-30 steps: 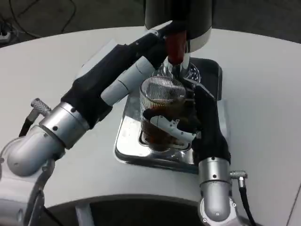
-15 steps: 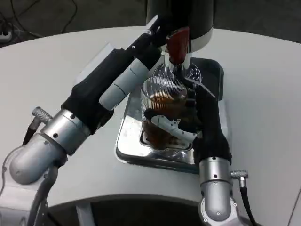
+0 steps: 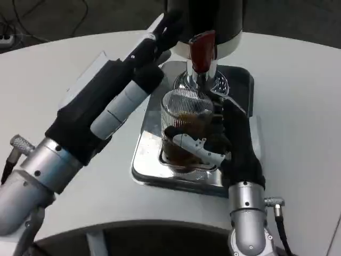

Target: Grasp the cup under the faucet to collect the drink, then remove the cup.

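A ribbed clear glass cup [image 3: 184, 114] stands on the metal drip tray [image 3: 143, 160], directly under the chrome faucet [image 3: 198, 80] with its red lever [image 3: 202, 50]. Dark drink fills its lower half. My right hand [image 3: 205, 144] grips the cup from the right, with white and black fingers [image 3: 192, 146] wrapped across its front. My left hand [image 3: 161, 33] is raised at the left side of the black dispenser body [image 3: 213, 21]. It is off the red lever, fingers stretched out and holding nothing.
The tray and dispenser sit at the middle back of the round white table [image 3: 298, 106]. My left forearm [image 3: 101, 112] crosses the table to the left of the tray. Bare tabletop lies on the right and far left.
My left hand has come off the red lever and drawn back up and to the left. The right hand keeps its grip on the cup, which stays under the faucet.
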`<state>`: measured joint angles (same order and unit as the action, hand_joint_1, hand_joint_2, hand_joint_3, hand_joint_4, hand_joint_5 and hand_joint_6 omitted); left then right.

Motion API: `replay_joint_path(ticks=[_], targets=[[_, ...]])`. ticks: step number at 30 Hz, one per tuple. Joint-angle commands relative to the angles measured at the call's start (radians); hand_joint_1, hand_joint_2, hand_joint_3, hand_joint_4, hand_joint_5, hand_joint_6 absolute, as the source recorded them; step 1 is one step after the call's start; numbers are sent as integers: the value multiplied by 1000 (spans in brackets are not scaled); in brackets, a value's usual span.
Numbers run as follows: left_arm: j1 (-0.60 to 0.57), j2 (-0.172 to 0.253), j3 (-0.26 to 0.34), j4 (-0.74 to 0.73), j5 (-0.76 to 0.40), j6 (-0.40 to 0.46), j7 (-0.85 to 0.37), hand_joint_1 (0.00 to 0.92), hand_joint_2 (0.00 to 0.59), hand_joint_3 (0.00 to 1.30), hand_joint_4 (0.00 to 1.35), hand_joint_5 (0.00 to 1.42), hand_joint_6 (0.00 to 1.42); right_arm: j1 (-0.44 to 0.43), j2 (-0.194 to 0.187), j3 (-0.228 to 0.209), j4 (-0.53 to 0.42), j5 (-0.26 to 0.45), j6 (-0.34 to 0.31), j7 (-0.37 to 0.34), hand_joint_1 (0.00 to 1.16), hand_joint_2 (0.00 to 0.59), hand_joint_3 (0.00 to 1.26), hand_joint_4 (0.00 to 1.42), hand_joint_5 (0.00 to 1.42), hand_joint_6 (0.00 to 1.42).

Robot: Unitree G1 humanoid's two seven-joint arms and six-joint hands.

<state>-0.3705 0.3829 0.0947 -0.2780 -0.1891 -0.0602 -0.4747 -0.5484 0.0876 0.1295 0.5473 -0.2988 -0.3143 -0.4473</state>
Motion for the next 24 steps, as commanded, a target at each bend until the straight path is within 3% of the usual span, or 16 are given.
replay_joint_path(ticks=[1,11,24], targets=[[32,20,19,-45,-21,9,-5,0,78,0,0,0,0,18,19,13,-43,-8,-3,6,913,159,527,652,733,573],[75,41,41,-90,-39,15,-2,0,78,0,0,0,0,80,23,36,-128,-31,9,25,913,159,537,676,749,596],[152,55,96,-122,-56,8,-1,0,78,0,0,0,0,168,3,54,-283,-52,31,74,913,159,628,735,830,760]])
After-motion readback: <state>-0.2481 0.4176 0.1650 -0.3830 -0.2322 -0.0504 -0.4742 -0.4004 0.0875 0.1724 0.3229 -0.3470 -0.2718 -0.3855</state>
